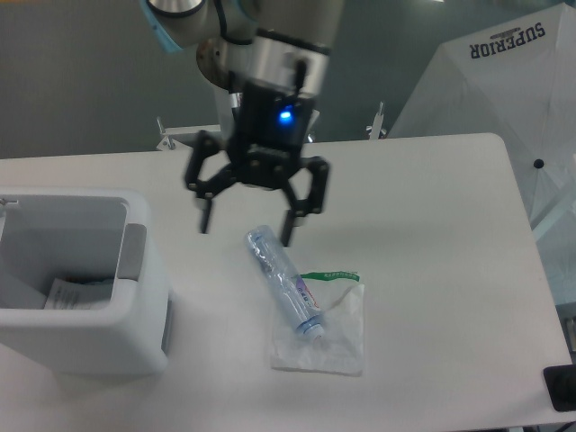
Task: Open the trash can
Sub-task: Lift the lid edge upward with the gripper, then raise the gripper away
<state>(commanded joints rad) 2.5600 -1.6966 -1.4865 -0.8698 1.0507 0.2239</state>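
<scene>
The trash can (108, 337) is a boxy white bin at the left front of the table. Its top stands open and I see papers (76, 292) inside; a grey tab (132, 252) shows on its right inner edge. My gripper (246, 227) hangs above the table to the right of the can, apart from it. Its two black fingers are spread wide and hold nothing.
A clear plastic bottle (283, 281) lies on a clear plastic bag (328, 337) just below my gripper. A white umbrella-like reflector (504, 81) stands at the back right. A dark object (560, 389) sits at the table's right front corner.
</scene>
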